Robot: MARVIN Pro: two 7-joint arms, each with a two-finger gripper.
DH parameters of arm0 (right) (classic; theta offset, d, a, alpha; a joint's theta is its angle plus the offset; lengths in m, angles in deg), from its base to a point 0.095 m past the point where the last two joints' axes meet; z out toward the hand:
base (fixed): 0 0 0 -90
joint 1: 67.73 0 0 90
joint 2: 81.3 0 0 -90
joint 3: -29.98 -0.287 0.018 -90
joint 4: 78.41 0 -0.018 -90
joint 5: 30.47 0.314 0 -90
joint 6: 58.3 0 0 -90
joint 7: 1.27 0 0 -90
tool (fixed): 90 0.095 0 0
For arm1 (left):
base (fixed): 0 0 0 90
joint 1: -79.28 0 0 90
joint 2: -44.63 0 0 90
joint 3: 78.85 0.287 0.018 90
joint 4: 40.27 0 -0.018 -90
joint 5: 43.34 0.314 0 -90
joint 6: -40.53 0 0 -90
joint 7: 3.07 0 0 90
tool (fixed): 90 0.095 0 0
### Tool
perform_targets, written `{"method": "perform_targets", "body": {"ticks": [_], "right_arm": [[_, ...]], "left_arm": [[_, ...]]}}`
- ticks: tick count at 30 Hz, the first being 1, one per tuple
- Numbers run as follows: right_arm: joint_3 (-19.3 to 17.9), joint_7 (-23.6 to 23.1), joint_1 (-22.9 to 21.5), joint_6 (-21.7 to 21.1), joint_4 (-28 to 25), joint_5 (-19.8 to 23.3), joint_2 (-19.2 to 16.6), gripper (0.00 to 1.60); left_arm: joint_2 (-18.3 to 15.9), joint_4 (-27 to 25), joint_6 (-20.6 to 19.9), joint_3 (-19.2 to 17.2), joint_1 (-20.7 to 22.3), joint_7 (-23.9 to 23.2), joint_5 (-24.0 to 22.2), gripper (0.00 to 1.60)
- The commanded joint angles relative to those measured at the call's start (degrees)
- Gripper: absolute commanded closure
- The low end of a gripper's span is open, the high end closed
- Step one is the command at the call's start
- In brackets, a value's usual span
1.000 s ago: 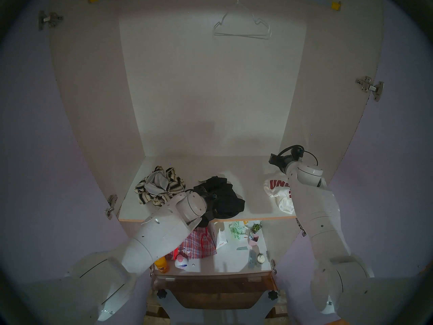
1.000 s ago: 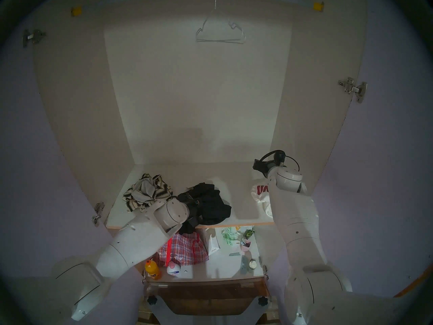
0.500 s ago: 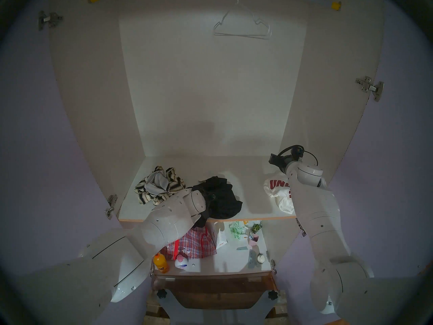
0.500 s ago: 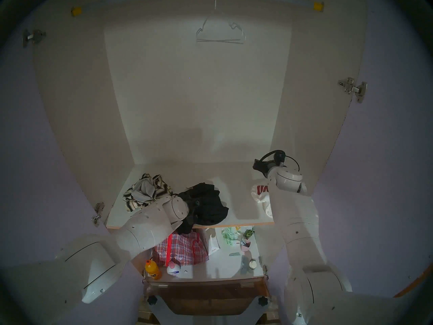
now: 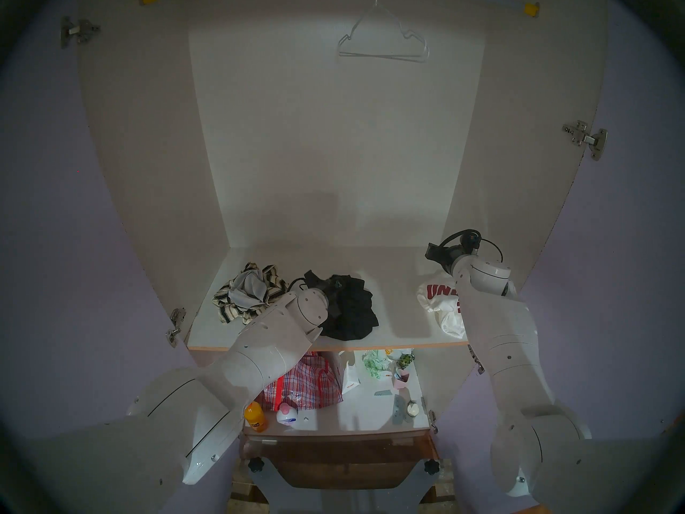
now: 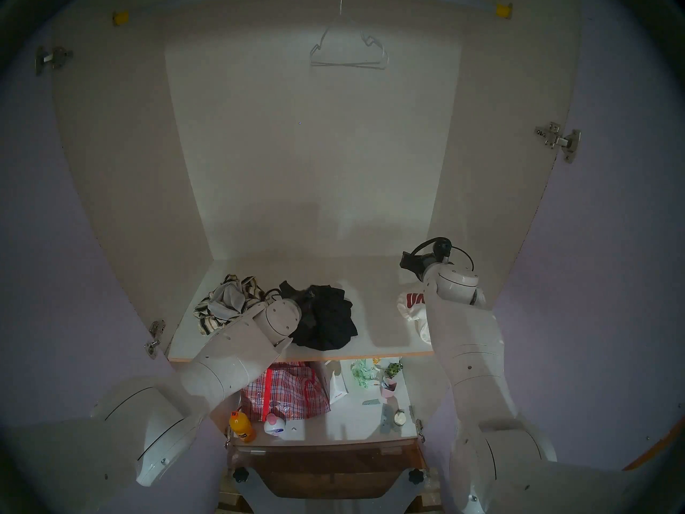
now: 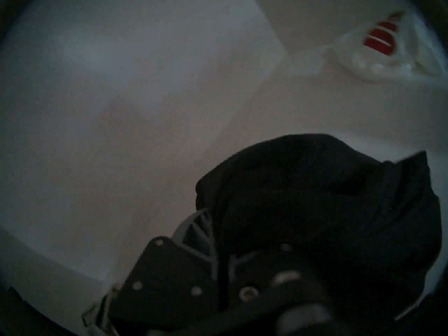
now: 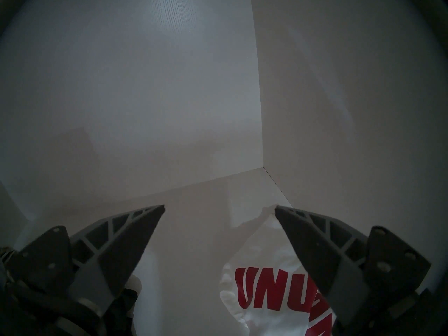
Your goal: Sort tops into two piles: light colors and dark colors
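An open, pale wardrobe fills the head view, with a white upper shelf (image 5: 400,331) across the lower middle of the frame. At centre lies a crumpled black cloth top (image 5: 350,309). The left gripper (image 7: 218,233) is clamped shut on its near edge; in the left wrist view, blurred and dim, black fabric drapes over the fingers and hides most of them. From the head view that gripper's dark body shows beyond the left arm's white casing, against the black cloth. Left of centre sits a rumpled cream-and-black striped top (image 5: 248,294), just beside the black one; whether they touch is hard to tell. At centre right lies a white cloth top with big red letters (image 5: 439,302), partly hidden behind the right arm. The right gripper (image 8: 219,209) hangs above it with its dark fingers spread wide, holding nothing. Below the shelf edge, a red-and-blue checked woven bag (image 5: 307,383) is partly cut off by the left arm.
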Motion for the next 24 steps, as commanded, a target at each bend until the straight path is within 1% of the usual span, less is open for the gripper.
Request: {"method": "perform_targets", "body": {"ticks": [1,2,4,5,6,10,11,13,14,16,18,19,21,22,23,24], "right_arm": [[-0.08,-0.18,-1.45,0.86,-1.56,0.1,0.02,0.0],[-0.08,-0.18,-1.47,0.82,-1.54,0.09,0.02,0.0],[-0.09,-0.18,-1.46,0.83,-1.54,0.08,0.02,0.0],[-0.09,-0.19,-1.46,0.84,-1.55,0.08,0.03,0.0],[-0.1,-0.19,-1.45,0.87,-1.57,0.07,0.04,0.0],[-0.12,-0.22,-1.42,0.94,-1.61,0.06,0.05,0.0],[-0.13,-0.22,-1.42,0.95,-1.62,0.05,0.06,0.0],[-0.14,-0.24,-1.4,0.99,-1.65,0.04,0.07,0.0],[-0.14,-0.24,-1.4,0.99,-1.65,0.04,0.07,0.0],[-0.16,-0.24,-1.4,0.98,-1.65,0.03,0.08,0.0],[-0.17,-0.25,-1.41,0.97,-1.64,0.02,0.08,0.0],[-0.17,-0.25,-1.41,0.96,-1.64,0.01,0.09,0.0],[-0.19,-0.26,-1.41,0.97,-1.64,-0.01,0.1,0.0],[-0.2,-0.26,-1.42,0.94,-1.62,-0.02,0.11,0.0],[-0.21,-0.26,-1.42,0.92,-1.62,-0.03,0.11,0.0],[-0.21,-0.26,-1.42,0.92,-1.62,-0.03,0.11,0.0]], "left_arm": [[1.52,-3.45,3.09,-2.44,1.0,7.31,-0.13,1.6],[1.56,-3.8,2.57,-4.13,1.32,8.69,0.03,1.6],[1.58,-4.26,2.42,-5.61,1.6,13.07,0.04,1.6],[1.43,-4.63,2.43,-6.46,1.59,14.2,0.37,1.6],[1.63,-4.77,2.23,-7.26,1.44,17.27,0.46,1.6],[0.68,-5.59,1.41,-9.86,1.17,23.3,1.43,1.6],[0.24,-5.62,1.45,-10.02,1.14,25.09,2.06,1.6],[-0.76,-6.16,0.81,-10.81,1.01,27.0,2.26,1.6],[-0.76,-6.16,0.81,-10.81,1.01,27.0,2.26,1.6],[-1.68,-6.1,0.51,-11.49,1.16,30.25,2.26,1.6],[-2.74,-6.02,-0.27,-11.73,1.48,32.28,2.54,1.6],[-3.14,-6.17,0.09,-12.28,1.53,33.2,1.99,1.6],[-4.54,-6.77,-0.52,-12.82,1.57,34.7,2.08,1.6],[-4.95,-7.08,-0.46,-13.87,1.7,35.75,1.28,1.6],[-5.82,-7.41,-0.36,-14.04,1.74,35.8,1.37,1.6],[-5.82,-7.41,-0.36,-14.04,1.74,35.8,1.37,1.6]]}}
